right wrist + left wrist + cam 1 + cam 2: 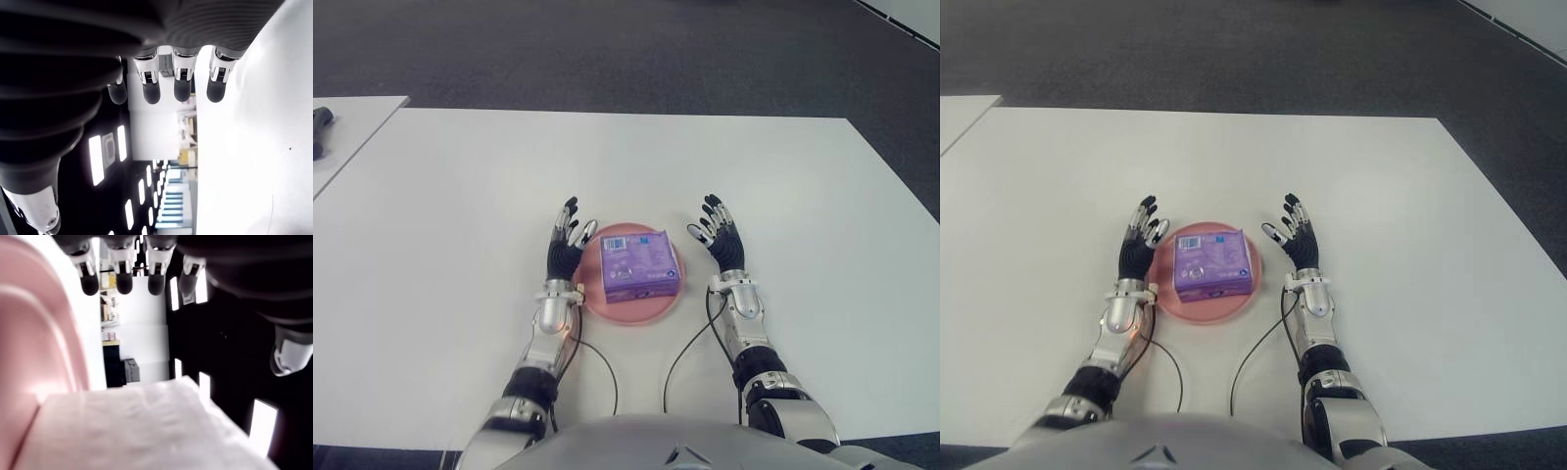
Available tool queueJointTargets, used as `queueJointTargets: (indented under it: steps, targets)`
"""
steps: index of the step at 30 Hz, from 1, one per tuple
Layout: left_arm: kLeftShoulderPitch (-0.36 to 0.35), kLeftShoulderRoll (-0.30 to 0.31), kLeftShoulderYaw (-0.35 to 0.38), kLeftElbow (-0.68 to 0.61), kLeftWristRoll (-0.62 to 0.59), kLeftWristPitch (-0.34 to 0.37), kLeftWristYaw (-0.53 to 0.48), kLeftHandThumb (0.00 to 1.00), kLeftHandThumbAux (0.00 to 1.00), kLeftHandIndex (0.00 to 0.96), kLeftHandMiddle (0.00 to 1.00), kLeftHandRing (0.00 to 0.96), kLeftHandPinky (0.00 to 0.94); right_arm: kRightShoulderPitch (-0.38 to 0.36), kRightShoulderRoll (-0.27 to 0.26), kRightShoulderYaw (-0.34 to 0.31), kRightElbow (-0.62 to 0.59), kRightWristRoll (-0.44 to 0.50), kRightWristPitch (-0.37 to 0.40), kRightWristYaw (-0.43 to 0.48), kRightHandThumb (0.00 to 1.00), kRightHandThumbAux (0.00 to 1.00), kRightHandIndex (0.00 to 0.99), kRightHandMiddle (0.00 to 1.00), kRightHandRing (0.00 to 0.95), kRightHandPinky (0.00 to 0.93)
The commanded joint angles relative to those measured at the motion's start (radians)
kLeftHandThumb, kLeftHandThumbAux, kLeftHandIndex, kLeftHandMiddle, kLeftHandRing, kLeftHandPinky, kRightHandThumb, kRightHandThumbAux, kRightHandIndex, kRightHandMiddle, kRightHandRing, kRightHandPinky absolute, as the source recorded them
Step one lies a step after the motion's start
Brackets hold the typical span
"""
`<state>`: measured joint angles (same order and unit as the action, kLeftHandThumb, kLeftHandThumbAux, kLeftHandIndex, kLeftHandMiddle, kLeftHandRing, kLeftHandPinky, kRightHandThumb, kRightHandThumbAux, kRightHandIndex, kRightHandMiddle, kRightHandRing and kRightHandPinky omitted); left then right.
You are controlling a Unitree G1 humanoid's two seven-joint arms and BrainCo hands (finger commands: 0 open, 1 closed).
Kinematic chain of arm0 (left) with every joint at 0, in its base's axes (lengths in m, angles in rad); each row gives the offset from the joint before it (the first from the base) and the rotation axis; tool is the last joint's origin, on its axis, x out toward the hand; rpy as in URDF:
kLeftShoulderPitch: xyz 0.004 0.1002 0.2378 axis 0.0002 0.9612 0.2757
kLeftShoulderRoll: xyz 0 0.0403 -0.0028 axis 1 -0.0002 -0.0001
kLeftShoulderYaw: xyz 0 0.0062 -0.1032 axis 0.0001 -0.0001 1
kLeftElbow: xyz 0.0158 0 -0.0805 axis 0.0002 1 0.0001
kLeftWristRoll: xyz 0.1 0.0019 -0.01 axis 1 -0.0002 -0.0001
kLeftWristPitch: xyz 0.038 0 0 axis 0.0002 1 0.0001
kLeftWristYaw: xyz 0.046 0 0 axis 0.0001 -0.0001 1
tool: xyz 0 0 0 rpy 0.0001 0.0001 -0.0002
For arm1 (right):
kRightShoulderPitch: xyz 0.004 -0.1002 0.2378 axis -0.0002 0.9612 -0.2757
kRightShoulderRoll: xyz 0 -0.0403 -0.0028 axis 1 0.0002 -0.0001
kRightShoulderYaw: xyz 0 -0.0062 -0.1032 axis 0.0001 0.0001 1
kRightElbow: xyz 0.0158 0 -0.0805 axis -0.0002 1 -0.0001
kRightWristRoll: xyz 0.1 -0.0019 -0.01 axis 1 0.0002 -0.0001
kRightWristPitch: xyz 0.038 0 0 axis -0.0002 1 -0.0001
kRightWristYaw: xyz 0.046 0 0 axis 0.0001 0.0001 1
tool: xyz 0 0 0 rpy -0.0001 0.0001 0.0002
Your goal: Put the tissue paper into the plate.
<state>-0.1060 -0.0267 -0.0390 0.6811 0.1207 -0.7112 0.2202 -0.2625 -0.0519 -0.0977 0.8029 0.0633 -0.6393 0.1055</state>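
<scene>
Purple plastic-wrapped tissue pack [640, 265] lying flat in round pink plate [628, 311] | left hand [568, 245] flanking plate's left edge, fingers spread, holding nothing | right hand [718, 234] hovering right, likewise splayed

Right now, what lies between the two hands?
The pink plate holding the purple tissue pack, flanked by the open left hand and right hand; eye views show it.

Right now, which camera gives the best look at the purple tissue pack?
The left eye view: the tissue pack lies fully visible in the pink plate, between both open hands. The right eye view shows the same. The left wrist view shows only a close blur, the right wrist view nothing of it.
</scene>
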Motion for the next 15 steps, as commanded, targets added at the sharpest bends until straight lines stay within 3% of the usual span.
queueJointTargets:
  steps: [1, 15]
  targets:
    - [0.045, 0.051, 0.004, 0.213, 0.056, -0.068, 0.039, 0.0, 0.37, 0.0, 0.0, 0.0, 0.0, 0.061, 0.014, -0.001, 0.065, -0.001, 0.066, -0.005, 0.118, 0.674, 0.017, 0.019, 0.018, 0.06]
    - [0.015, 0.068, 0.003, 0.309, 0.054, -0.171, 0.072, 0.0, 0.398, 0.0, 0.0, 0.0, 0.0, 0.063, 0.012, -0.002, 0.065, 0.001, 0.063, -0.001, 0.118, 0.674, 0.017, 0.019, 0.018, 0.06]
